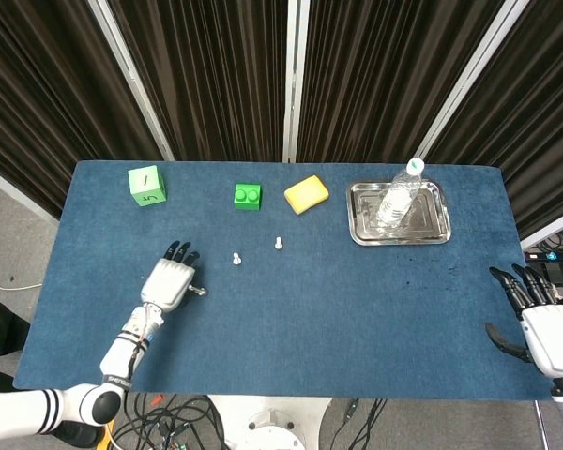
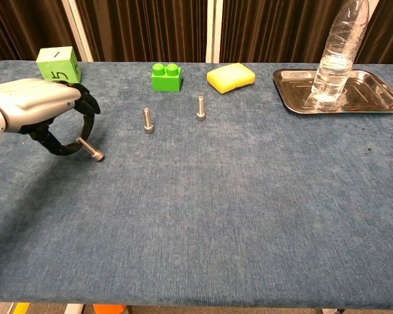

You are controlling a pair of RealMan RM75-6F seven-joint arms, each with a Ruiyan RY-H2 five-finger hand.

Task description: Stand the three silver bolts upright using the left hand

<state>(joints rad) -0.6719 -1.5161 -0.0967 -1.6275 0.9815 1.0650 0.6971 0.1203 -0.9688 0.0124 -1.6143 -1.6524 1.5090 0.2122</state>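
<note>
Silver bolts: two of them [image 2: 147,121] [image 2: 200,108] stand upright on their heads on the blue desk [image 2: 249,196], in front of the green brick [image 2: 166,76] and the yellow sponge [image 2: 230,77].
Third bolt: the last bolt [image 2: 90,149] is at the left, slanted, head low and close to the cloth; I cannot tell whether it touches.
Left hand: the left hand [image 2: 42,114] hovers over that bolt, its fingers [image 2: 85,104] curled round the shank end in a pinch, the rest of the fingers only partly closed.
Right hand: the right hand [image 1: 544,323] hangs off the near right corner, fingers spread, holding nothing.
Step in hand: tipping the third bolt up onto its head, I'd say.
How to do it well: bring the shank to vertical before lowering, set the head flat on the cloth, then loosen the pinch slowly and lift straight up so no finger brushes it.
Risk: the cloth is soft and the head narrow, so a sideways nudge on release would likely topple it.
Spacing: it sits left of the two standing ones, well apart, so they look safe.
</note>
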